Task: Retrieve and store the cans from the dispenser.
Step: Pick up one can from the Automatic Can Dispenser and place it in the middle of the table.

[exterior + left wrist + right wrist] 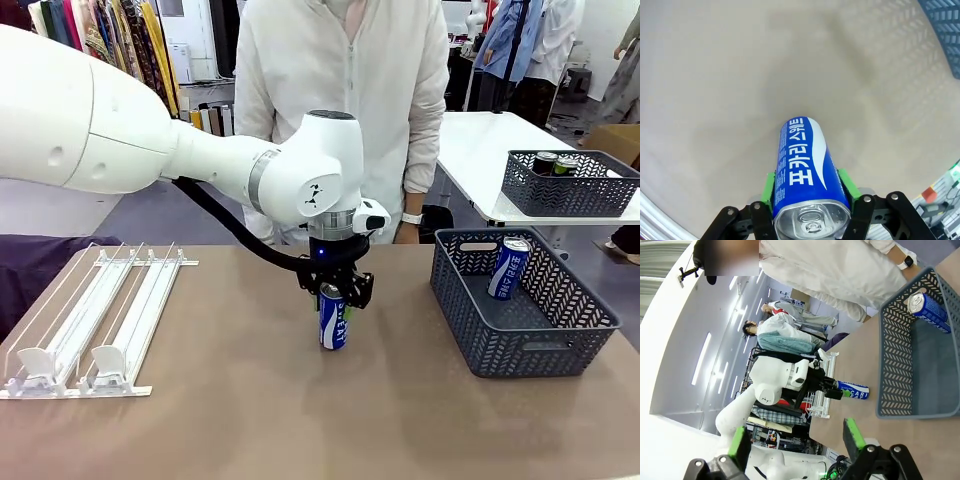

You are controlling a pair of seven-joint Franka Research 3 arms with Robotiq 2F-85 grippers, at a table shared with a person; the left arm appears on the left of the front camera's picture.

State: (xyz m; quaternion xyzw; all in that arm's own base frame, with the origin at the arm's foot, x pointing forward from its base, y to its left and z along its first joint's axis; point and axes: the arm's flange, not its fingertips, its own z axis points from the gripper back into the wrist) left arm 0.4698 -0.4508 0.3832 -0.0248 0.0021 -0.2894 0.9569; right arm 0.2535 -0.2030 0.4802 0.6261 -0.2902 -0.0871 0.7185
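The left gripper (336, 291) clamps a blue can (332, 316) by its top, upright at mid-table between the dispenser (95, 325) and the basket (523, 302). Carried too low, it could clip the rim. The right gripper (796, 441) hangs unclenched.

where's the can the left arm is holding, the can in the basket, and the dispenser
held can (333, 322), front view, middle of its blue side
can in the basket (508, 268), front view, blue side, leaning on the far wall
dispenser (128, 312), front view, a white rail halfway along
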